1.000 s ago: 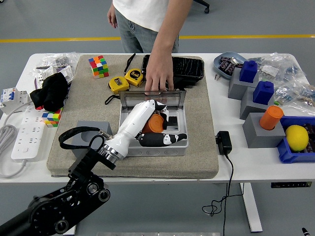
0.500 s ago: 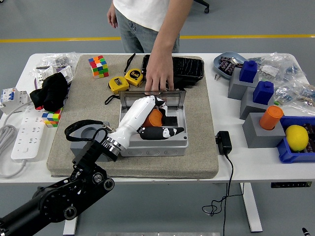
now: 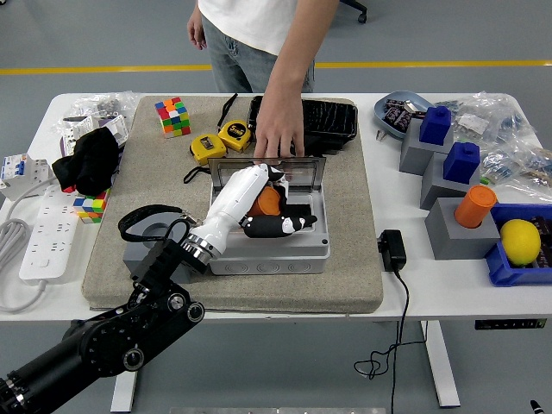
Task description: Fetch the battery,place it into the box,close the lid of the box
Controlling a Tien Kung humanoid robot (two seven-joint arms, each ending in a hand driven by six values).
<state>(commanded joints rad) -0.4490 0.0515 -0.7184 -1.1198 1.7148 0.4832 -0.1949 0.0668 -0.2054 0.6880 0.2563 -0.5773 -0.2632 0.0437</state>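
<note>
Grey floor with a yellow line runs behind a white table (image 3: pixel 392 285), most of which is covered by a tan mat (image 3: pixel 354 216).

Only the head view is given. At the mat's centre sits the grey box (image 3: pixel 269 252), its lid (image 3: pixel 269 169) raised upright on the far edge. A person's hand (image 3: pixel 279 129), at twelve o'clock from the box, rests on the top edge of that lid and appears to steady it. The left hand (image 3: pixel 274 207) comes in from seven o'clock, its white forearm slanting over the box and its dark fingers (image 3: pixel 280 226) lying inside the cavity. They are curled around an orange object, which I take to be the battery (image 3: pixel 266 202); it sits in the box's far-left part, largely hidden by the wrist. Whether the grasp is firm or already slackening, I cannot tell. The right arm does not show.

The battery looks like a small, stiff, smooth cylinder, probably light and apt to roll or slip, so holding it across its round sides between thumb and fingers seems safest. The lid is thin, rigid plastic on a hinge; pushing it at its free upper edge should swing it down easily once the person lets go.

At three o'clock, well apart, stand grey blocks with blue caps (image 3: pixel 448 142).
</note>
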